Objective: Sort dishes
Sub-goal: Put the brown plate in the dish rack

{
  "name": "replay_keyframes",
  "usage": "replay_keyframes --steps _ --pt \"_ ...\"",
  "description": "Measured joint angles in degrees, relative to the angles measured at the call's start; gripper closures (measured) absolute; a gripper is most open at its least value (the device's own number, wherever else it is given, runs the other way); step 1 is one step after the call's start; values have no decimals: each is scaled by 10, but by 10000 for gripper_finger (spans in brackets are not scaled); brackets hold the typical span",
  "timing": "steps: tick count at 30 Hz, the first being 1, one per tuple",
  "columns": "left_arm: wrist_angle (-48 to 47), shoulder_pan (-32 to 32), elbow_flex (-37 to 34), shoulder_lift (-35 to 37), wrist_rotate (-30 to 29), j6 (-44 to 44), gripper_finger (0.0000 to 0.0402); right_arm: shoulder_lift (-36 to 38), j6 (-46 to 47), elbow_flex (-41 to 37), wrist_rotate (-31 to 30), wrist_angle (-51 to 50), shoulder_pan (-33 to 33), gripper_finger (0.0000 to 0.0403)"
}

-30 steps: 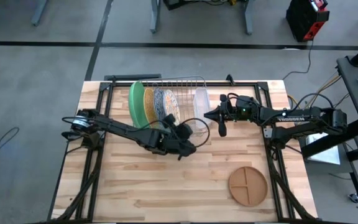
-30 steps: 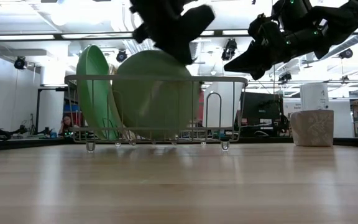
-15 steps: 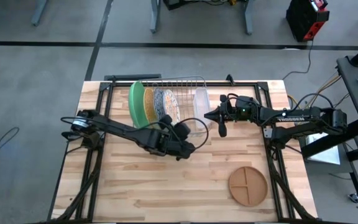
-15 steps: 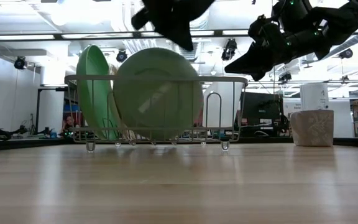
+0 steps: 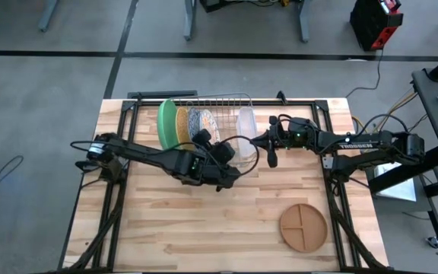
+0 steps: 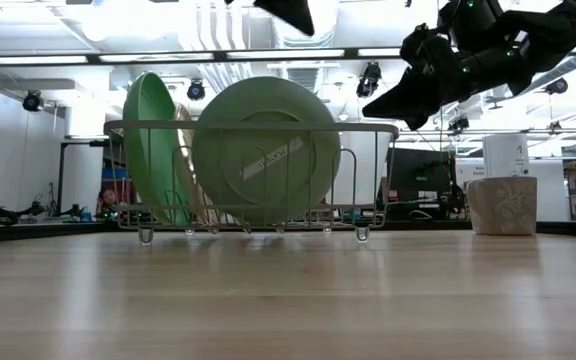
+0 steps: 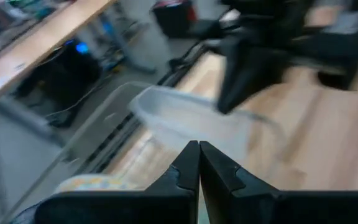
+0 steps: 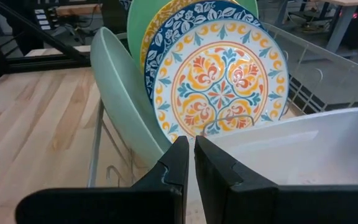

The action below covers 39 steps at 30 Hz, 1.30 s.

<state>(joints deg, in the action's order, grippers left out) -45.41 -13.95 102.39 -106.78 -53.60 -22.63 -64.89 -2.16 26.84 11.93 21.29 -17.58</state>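
Upright in the rack (image 5: 223, 103) at the desk's (image 5: 166, 228) twelve o'clock stand the green (image 5: 166, 124), gold (image 5: 181, 126), floral (image 8: 219, 84) and teal (image 6: 265, 150) plates, the teal at the row's six o'clock side. The brown plate (image 5: 303, 226) lies flat at five o'clock. The left pincer (image 5: 223, 156), fingers together, is just beside the teal plate; the right pincer (image 5: 268, 148), also together and empty, hovers just three o'clock of the rack.

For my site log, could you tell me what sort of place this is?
Probably a robotics lab: a butcher-block wooden table on grey concrete, black desktop monitors behind, and a wire dish rack staged for testing.
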Motion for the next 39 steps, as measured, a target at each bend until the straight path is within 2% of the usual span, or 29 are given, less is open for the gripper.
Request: replay_keyframes --steps 6,12,18,23,32,39 --pt "141 -22 -8 0 64 111 401 98 6 0 0 -89 1 384" --pt "204 -54 -19 -12 69 170 401 218 28 -3 0 -250 15 384" --pt "226 -77 -19 -66 73 175 401 297 82 -46 0 -308 94 384" --pt "254 -94 -19 -113 97 173 401 345 139 -72 1 -406 174 384" --pt "348 -131 -19 -179 128 174 401 358 299 -82 -1 -412 340 384" --pt "370 -161 -19 -189 124 153 401 292 362 -82 -7 -437 444 384"
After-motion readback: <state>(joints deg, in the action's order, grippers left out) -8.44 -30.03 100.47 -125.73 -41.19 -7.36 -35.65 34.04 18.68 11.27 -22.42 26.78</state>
